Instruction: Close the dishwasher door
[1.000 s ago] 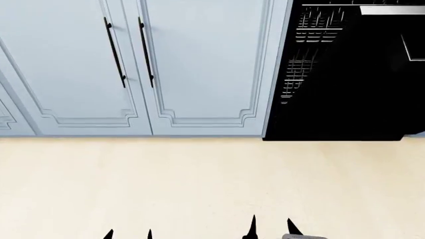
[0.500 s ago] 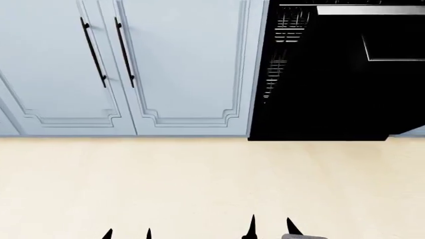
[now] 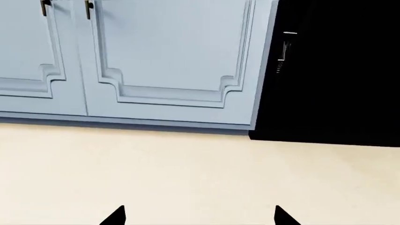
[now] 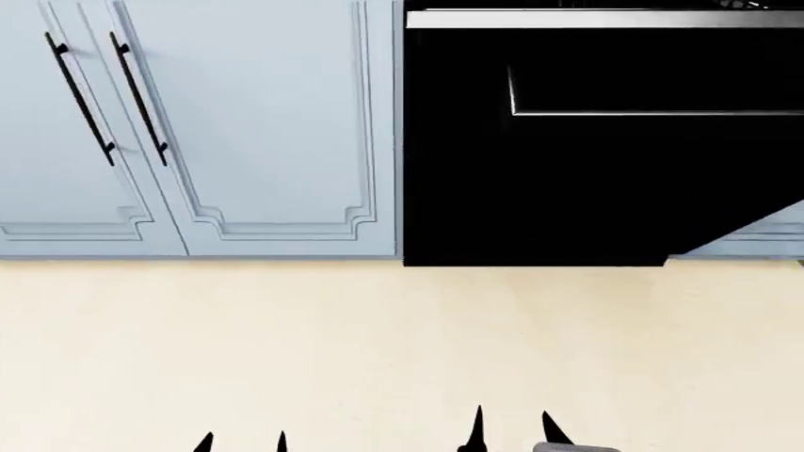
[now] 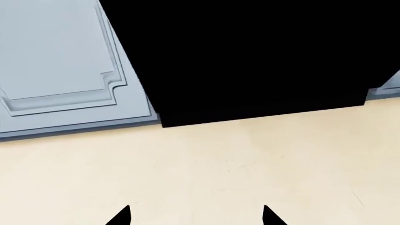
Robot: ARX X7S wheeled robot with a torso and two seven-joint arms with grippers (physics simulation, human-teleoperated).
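Note:
The dishwasher door (image 4: 590, 188) is a wide black panel at the upper right of the head view. It has a silver edge strip (image 4: 603, 19) along its top and a long steel bar handle (image 4: 653, 113). It hangs open, leaning out from the cabinet front over the floor. It also shows as a black mass in the left wrist view (image 3: 337, 84) and the right wrist view (image 5: 250, 56). My left gripper (image 4: 241, 444) (image 3: 200, 218) and right gripper (image 4: 513, 435) (image 5: 195, 216) are open and empty. Both are low over the floor, well short of the door.
Pale blue moulded cabinet doors (image 4: 251, 122) with thin black handles (image 4: 138, 99) stand left of the dishwasher. Another pale blue panel (image 4: 766, 235) shows at its right. Cream floor (image 4: 377, 348) lies between me and the cabinets. A bit of wire rack (image 3: 284, 51) shows in the left wrist view.
The head view has shifted right, so the dishwasher door and cabinets have slid left in it. The racks at the door's left side no longer show. The grippers sit in the same place.

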